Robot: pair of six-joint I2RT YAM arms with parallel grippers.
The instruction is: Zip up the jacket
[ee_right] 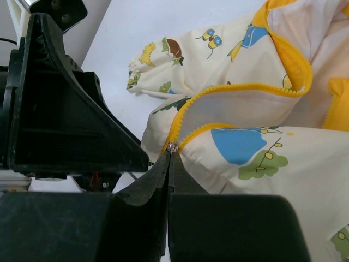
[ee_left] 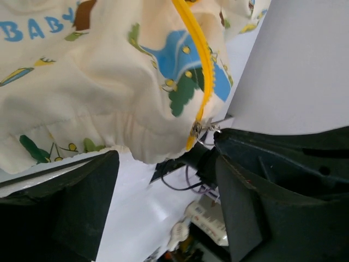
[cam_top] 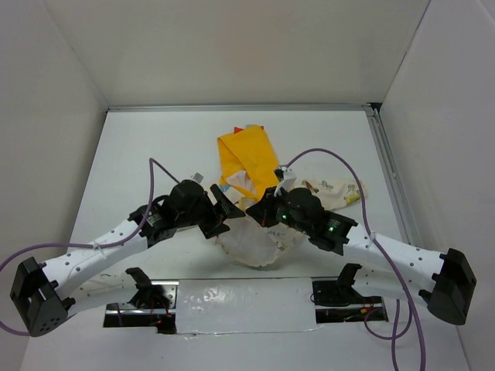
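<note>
The jacket [cam_top: 255, 241] lies crumpled mid-table: cream fabric with cartoon prints, its yellow hood [cam_top: 246, 158] towards the back and one sleeve [cam_top: 336, 192] out to the right. My right gripper [ee_right: 170, 150] is shut on the small metal zipper slider [ee_right: 172, 146] at the bottom hem, and the two yellow zipper tapes [ee_right: 240, 87] spread apart above it. My left gripper [ee_left: 163, 148] is open and wide. Its fingers [ee_left: 65, 207] flank the hem corner of the jacket [ee_left: 109, 82], right beside the slider [ee_left: 200, 128]. In the top view the left gripper [cam_top: 230, 207] and right gripper [cam_top: 259, 209] nearly meet.
White walls enclose the table on three sides, and a metal rail [cam_top: 389, 174] runs along the right edge. A foil-taped strip [cam_top: 232, 297] and the arm mounts sit at the near edge. Purple cables [cam_top: 155, 174] loop over both arms.
</note>
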